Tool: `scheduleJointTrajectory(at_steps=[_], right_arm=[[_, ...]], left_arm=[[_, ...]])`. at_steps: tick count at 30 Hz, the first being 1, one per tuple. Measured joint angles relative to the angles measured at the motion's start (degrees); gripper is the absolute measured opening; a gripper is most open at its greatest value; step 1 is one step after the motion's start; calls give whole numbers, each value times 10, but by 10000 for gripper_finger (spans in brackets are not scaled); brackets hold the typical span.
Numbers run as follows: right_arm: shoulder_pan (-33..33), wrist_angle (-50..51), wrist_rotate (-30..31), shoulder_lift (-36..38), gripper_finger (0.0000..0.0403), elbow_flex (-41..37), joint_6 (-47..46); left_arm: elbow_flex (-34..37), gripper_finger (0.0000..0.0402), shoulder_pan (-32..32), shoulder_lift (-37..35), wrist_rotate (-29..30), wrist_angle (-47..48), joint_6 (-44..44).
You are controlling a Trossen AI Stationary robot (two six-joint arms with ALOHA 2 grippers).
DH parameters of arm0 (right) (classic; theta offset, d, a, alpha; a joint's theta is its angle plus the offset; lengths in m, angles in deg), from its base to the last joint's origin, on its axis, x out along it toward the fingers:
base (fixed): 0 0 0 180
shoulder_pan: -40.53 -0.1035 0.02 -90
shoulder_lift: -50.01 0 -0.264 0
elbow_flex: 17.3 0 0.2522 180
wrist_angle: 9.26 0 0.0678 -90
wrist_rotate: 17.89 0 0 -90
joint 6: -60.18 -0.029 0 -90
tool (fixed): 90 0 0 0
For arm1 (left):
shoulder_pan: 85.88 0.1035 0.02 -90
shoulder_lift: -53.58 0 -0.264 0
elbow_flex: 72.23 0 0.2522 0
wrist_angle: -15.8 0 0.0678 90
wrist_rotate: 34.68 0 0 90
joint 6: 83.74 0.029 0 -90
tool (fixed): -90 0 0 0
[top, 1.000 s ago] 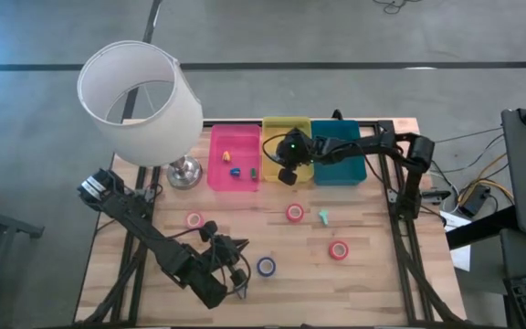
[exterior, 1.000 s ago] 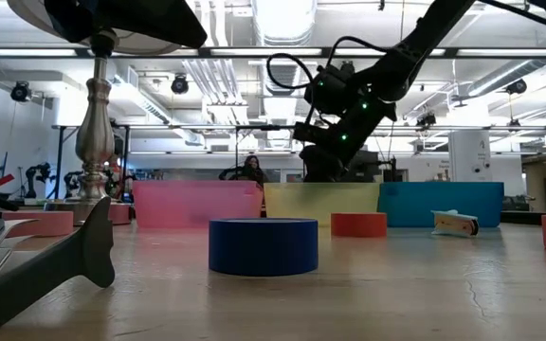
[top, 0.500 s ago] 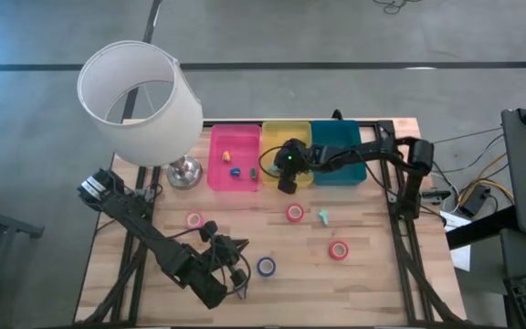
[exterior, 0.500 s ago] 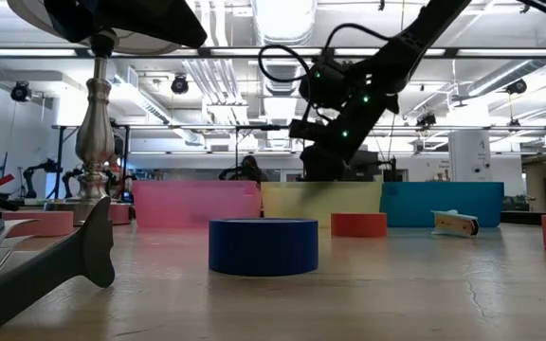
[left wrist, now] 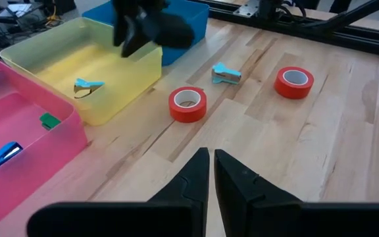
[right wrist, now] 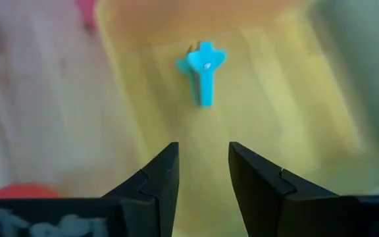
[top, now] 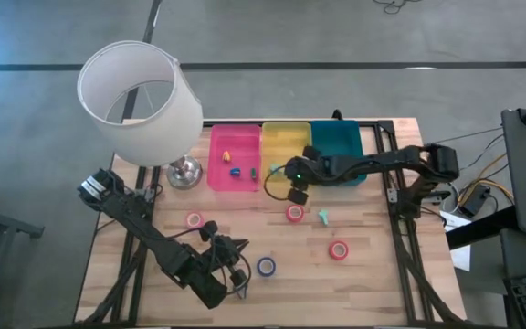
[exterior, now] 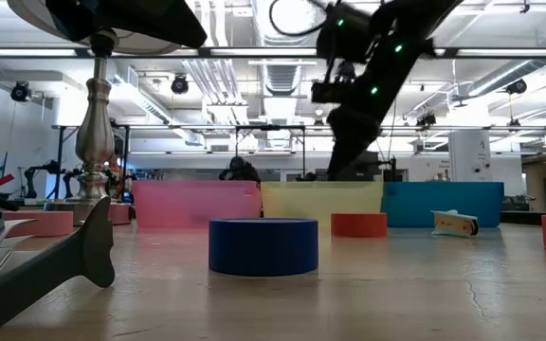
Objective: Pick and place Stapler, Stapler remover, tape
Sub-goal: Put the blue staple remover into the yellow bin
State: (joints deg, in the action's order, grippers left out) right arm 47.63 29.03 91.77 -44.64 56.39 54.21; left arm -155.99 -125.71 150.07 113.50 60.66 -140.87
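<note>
Sorting partly done, small items first. The pink plastic bin [top: 234,157] holds small blue, green and yellow pieces; the yellow plastic bin [top: 285,137] holds a light-blue staple remover [right wrist: 204,68], lying free below my right gripper [right wrist: 202,172], whose fingers stand apart, empty, above that bin's near edge. Four tape rolls remain on the wooden table [top: 373,265]: three red or pink [top: 295,213] [top: 339,249] [top: 194,220], one dark blue [top: 266,266], plus a small teal stapler-like piece [top: 323,217]. My left gripper [left wrist: 210,172] waits near the blue roll, clenched on nothing. No legible writing.
</note>
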Motion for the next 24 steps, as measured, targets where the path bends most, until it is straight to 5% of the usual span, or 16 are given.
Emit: scheduleJointTrajectory(at_steps=[15,24], right_arm=[[-114,111,-6,150,130,-130,-286],[-195,113,-84,192,134,-230,-495]], left_arm=[[1,28,4,0,0,0,2],[1,28,27,0,0,0,21]])
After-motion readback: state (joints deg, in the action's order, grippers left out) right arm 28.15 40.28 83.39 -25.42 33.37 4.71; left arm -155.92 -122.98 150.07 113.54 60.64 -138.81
